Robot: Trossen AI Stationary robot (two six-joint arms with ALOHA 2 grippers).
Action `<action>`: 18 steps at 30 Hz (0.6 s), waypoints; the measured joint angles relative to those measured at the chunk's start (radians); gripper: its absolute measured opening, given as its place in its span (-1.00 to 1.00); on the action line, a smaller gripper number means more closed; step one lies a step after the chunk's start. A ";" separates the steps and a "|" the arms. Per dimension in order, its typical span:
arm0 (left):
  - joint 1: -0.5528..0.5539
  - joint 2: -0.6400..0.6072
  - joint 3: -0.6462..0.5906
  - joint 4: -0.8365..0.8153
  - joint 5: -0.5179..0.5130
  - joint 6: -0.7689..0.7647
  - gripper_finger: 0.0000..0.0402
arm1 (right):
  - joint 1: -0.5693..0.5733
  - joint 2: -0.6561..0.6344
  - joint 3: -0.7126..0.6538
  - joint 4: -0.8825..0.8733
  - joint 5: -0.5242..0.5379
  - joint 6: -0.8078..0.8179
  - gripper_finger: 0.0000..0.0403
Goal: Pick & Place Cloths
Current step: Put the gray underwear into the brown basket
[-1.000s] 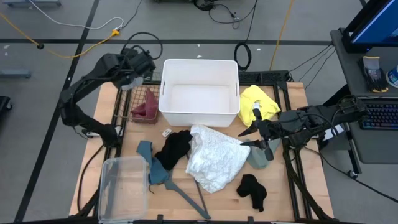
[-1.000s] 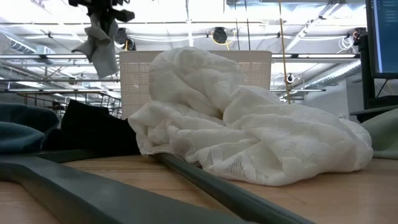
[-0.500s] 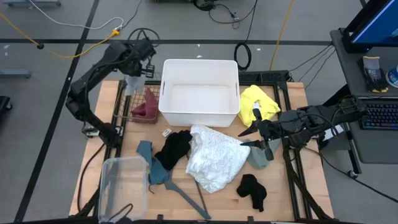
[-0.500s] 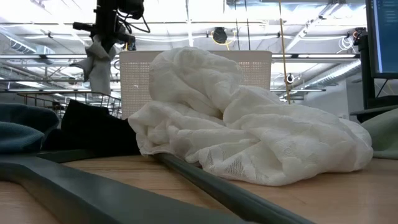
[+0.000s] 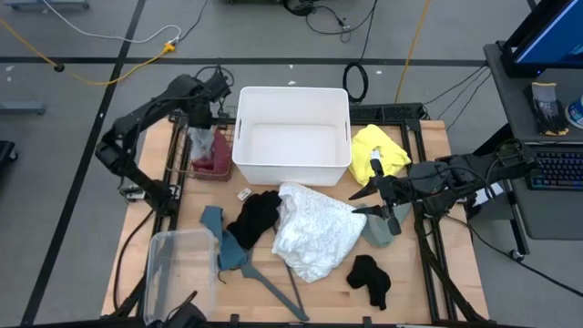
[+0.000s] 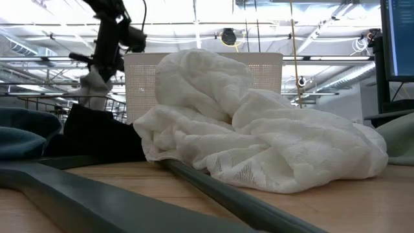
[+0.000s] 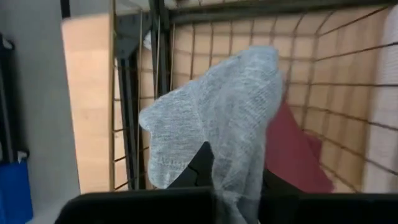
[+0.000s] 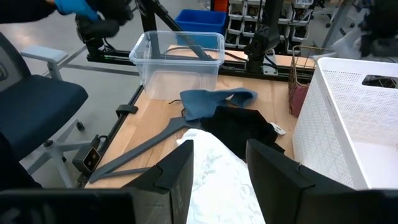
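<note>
My left gripper is shut on a light grey cloth over a wire basket at the table's far left. A maroon cloth lies in that basket. In the low view the grey cloth hangs below the left gripper. My right gripper is open, hovering at the table's right between the yellow cloth and a pale grey-green cloth. The lacy white cloth, black cloths and teal cloth lie on the table. My left gripper pinches the light grey cloth by a bunched upper part between its two fingers, coming from above. The cloth hangs slack below the fingers, lifted clear of the table, with its lower end over the basket. The cloth itself hides the fingertips.
A white bin stands at the far middle, right beside the basket. A grey hanger and a clear plastic tub lie at the near left. The right wrist view looks over the lacy cloth toward these.
My left gripper has come down and a little toward the table's near edge, carrying the grey cloth from above the far left corner to hang low over the wire basket. It has stayed shut on the cloth.
</note>
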State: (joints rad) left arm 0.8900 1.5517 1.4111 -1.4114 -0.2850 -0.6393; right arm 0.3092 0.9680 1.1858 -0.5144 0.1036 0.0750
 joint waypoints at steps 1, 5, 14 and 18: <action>0.007 0.000 -0.024 0.015 0.012 0.002 -0.98 | 0.000 0.000 0.000 0.000 0.000 0.000 -0.30; 0.035 0.000 -0.096 0.028 0.042 -0.009 -0.93 | 0.000 0.000 0.000 0.000 0.000 0.000 -0.30; 0.054 0.000 -0.131 0.057 0.066 0.013 -0.90 | 0.000 0.000 0.000 0.001 0.000 0.000 -0.30; 0.054 0.000 -0.131 0.100 0.087 0.029 -0.90 | 0.000 0.000 0.000 0.001 0.000 0.000 -0.30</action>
State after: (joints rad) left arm 0.9440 1.5516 1.2800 -1.3117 -0.1981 -0.6105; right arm 0.3092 0.9680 1.1858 -0.5137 0.1040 0.0750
